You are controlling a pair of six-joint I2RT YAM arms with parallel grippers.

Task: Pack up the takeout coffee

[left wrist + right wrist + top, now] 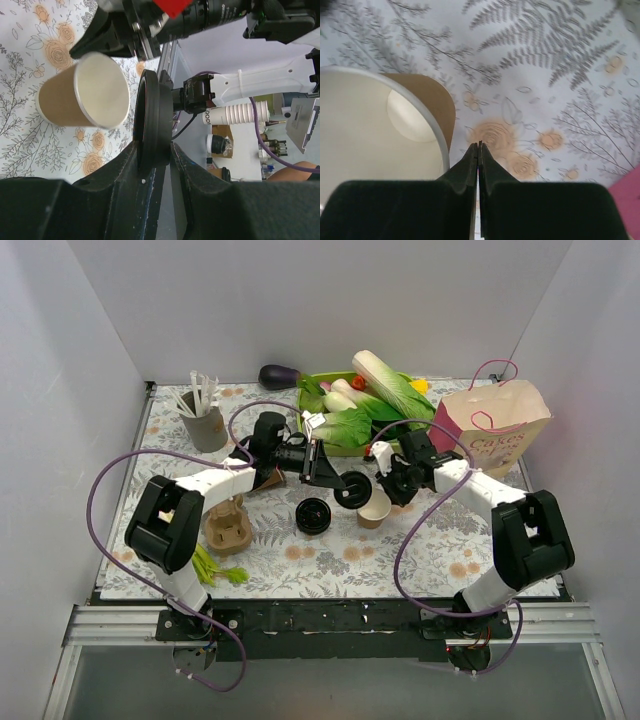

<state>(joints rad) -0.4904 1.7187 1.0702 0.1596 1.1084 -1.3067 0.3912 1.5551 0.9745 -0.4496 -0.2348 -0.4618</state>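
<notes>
An open tan paper cup [375, 508], cream inside, stands without a lid at the middle of the table. It also shows in the left wrist view [75, 97] and the right wrist view [375, 140]. My left gripper [343, 484] is shut on a black lid [355, 490], held on edge just left of the cup; the left wrist view shows the lid [151, 115] clamped between my fingers [154, 145]. A second black lid [313, 515] lies flat on the table. My right gripper [394, 492] is shut and empty, its tips [479, 146] just right of the cup's rim.
A brown pulp cup tray [228, 526] sits at the front left. Part of a brown cardboard thing shows under my left arm. A grey cup of white sticks [205, 422] is at the back left. A green tray of vegetables [350, 405], an eggplant [279, 375] and a paper bag [495, 425] stand behind.
</notes>
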